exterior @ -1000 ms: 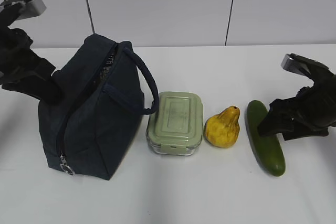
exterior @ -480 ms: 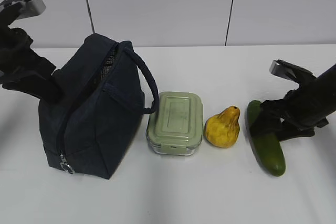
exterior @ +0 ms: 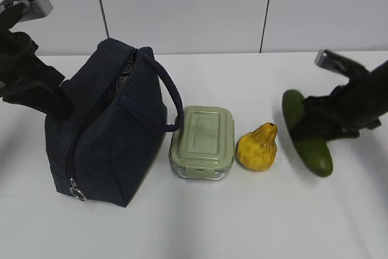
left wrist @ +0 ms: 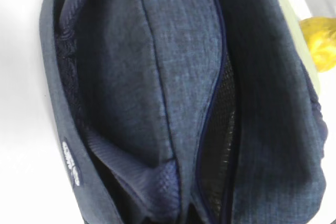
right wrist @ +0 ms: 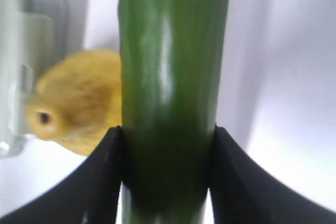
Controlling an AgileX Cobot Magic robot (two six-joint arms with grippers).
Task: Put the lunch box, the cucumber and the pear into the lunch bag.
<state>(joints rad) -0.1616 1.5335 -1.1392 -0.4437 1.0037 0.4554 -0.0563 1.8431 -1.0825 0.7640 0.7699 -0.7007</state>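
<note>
Right gripper (right wrist: 167,174) clamped across cucumber (right wrist: 170,82), both black fingers (right wrist: 102,174) pressed flat against its sides. In exterior view, right gripper (exterior: 310,127) seen gripping cucumber (exterior: 306,133) near mid-length; cucumber tilted, blurred, its lower end apparently off the white table (exterior: 242,222). Pear (exterior: 258,147) just left of gripper, resting on table, narrow neck pointing up and back; same pear (right wrist: 79,108) visible in wrist view left of the fingers, apart from cucumber. Lunch box (exterior: 202,141) farther left of gripper, beyond pear, sage-green lid clipped on; edge of lunch box (right wrist: 26,72) at far left of right wrist view, blurred.

Left gripper closed. Left arm (exterior: 27,71) behind and left of lunch bag (exterior: 109,131). Lunch bag (left wrist: 173,98) directly below left wrist camera, top opening partly gaping, mesh inside visible. Loop handle (exterior: 167,95) arching toward lunch box. Metal ring pull (exterior: 77,195) at bag's lower front corner.
</note>
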